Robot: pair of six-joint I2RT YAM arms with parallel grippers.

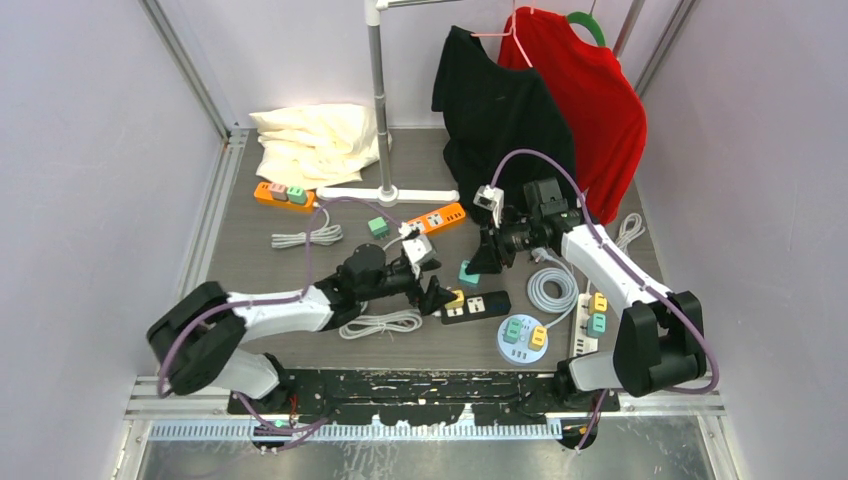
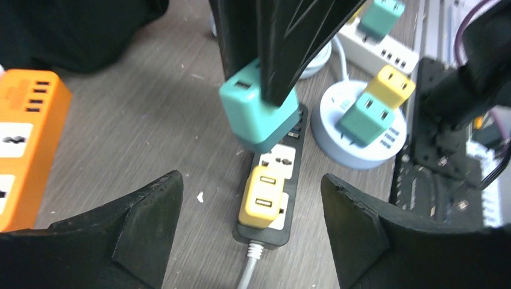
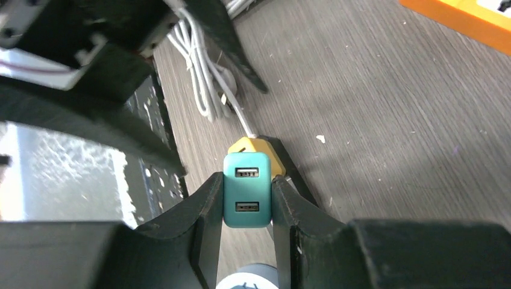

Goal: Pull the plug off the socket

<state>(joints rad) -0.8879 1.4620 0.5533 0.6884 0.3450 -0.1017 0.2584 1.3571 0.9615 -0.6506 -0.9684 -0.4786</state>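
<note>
The right claw (image 3: 247, 182) is clamping a teal plug (image 3: 247, 191) between its matte black fingers, pressing on the two flat sides. The plug is a smooth plastic block with rounded corners, and it is showing two slim USB slots on its top face. It is hanging tilted over the far end of a glossy black power strip (image 2: 272, 180), which is lying near the middle of the counter (image 2: 138, 114), a grey surface with a wood grain. From these angles I cannot tell whether its prongs are fully out of the socket.

A yellow plug (image 2: 260, 197) of the same boxy shape is sitting in the strip's near end, just above the white cord. The left claw (image 2: 251, 182) is hovering over that end with its wedge-shaped jaws spread wide and gripping nothing.

To the right, a round white hub (image 2: 346, 153) is carrying another teal and another yellow plug. To the left, a blocky orange strip (image 2: 24, 144) is lying flat.
</note>
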